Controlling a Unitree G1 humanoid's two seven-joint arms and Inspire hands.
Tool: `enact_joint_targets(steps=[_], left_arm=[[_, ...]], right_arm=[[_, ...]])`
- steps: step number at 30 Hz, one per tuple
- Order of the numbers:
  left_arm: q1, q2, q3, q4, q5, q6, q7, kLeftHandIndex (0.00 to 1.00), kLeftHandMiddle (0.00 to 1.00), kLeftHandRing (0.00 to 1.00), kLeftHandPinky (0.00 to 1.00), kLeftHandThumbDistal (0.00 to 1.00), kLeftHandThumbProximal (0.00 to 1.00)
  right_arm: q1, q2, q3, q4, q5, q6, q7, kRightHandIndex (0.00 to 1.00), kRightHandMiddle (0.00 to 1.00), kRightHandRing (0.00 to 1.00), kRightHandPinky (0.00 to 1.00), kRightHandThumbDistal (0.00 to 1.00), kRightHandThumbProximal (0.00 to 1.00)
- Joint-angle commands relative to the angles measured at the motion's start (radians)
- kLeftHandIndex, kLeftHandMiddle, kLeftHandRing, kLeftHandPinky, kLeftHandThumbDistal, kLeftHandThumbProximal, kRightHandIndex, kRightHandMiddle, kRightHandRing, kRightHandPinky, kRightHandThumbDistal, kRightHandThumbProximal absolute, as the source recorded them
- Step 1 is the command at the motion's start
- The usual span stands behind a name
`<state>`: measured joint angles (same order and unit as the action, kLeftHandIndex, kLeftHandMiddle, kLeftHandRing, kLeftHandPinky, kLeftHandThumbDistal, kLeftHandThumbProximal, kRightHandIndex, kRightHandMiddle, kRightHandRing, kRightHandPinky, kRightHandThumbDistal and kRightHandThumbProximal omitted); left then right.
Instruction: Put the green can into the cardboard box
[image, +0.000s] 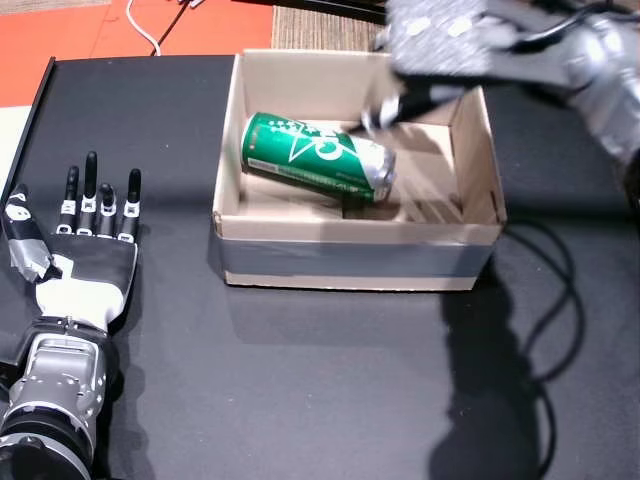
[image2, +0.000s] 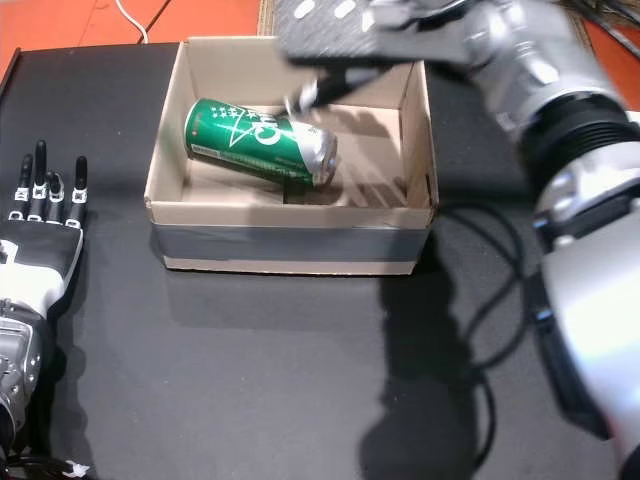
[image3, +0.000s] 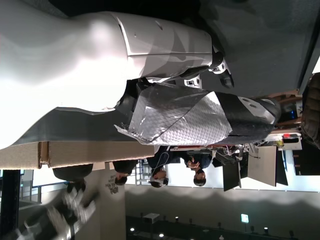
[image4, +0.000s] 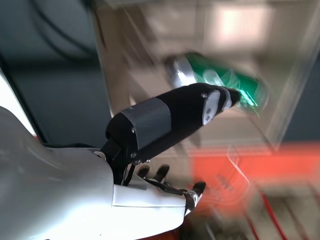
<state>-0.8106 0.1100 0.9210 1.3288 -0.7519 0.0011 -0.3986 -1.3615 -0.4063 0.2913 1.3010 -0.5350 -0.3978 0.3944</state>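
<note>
The green can (image: 318, 157) (image2: 260, 140) lies on its side inside the cardboard box (image: 360, 262) (image2: 290, 245), silver top toward the right. My right hand (image: 440, 50) (image2: 350, 30) hovers blurred above the box's far edge, fingers apart, holding nothing. In the right wrist view the thumb (image4: 170, 120) points at the blurred can (image4: 220, 82), apart from it. My left hand (image: 85, 240) (image2: 40, 225) is held open above the black table, left of the box.
Black table (image: 330, 380) around the box. A dark cable (image: 545, 330) loops on the table right of the box. Orange floor (image: 100, 30) with a white cord beyond the far edge. In the left wrist view, people (image3: 160, 175) stand in the room behind.
</note>
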Motion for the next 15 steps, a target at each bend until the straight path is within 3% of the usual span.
enact_joint_targets(steps=[1, 4, 6, 8, 10, 12, 15], left_arm=[[0.041, 0.008, 0.002, 0.020, 0.006, 0.004, 0.021, 0.51, 0.24, 0.55, 0.87, 0.66, 0.89], [0.039, 0.012, 0.015, 0.021, -0.006, 0.013, 0.049, 0.50, 0.26, 0.53, 0.84, 0.64, 0.83], [0.040, 0.015, 0.019, 0.021, -0.008, 0.018, 0.058, 0.49, 0.25, 0.51, 0.82, 0.62, 0.82], [0.042, 0.018, 0.021, 0.022, -0.008, 0.023, 0.059, 0.46, 0.22, 0.49, 0.79, 0.63, 0.81], [0.042, 0.020, 0.023, 0.022, -0.010, 0.026, 0.057, 0.47, 0.23, 0.50, 0.79, 0.60, 0.83], [0.043, 0.022, 0.023, 0.021, -0.008, 0.025, 0.056, 0.48, 0.24, 0.50, 0.79, 0.61, 0.82], [0.046, 0.025, 0.025, 0.020, -0.009, 0.032, 0.045, 0.48, 0.24, 0.50, 0.77, 0.64, 0.80]], right_arm=[[0.052, -0.072, -0.033, -0.064, 0.039, -0.084, -0.043, 0.77, 0.89, 0.95, 0.94, 0.83, 0.30], [0.175, -0.156, -0.076, -0.210, 0.079, -0.213, -0.121, 0.71, 0.81, 0.90, 0.91, 0.78, 0.19], [0.293, -0.192, -0.124, -0.363, 0.115, -0.239, -0.175, 0.68, 0.80, 0.88, 0.90, 0.84, 0.15], [0.453, -0.213, -0.179, -0.580, 0.107, -0.217, -0.275, 0.66, 0.79, 0.88, 0.89, 0.83, 0.18], [0.590, -0.210, -0.230, -0.755, 0.095, -0.186, -0.353, 0.66, 0.79, 0.87, 0.90, 0.83, 0.17], [0.727, -0.176, -0.285, -0.909, 0.119, -0.151, -0.406, 0.67, 0.79, 0.87, 0.90, 0.88, 0.09], [0.910, -0.117, -0.339, -1.063, 0.201, -0.158, -0.439, 0.69, 0.84, 0.91, 0.93, 0.79, 0.10]])
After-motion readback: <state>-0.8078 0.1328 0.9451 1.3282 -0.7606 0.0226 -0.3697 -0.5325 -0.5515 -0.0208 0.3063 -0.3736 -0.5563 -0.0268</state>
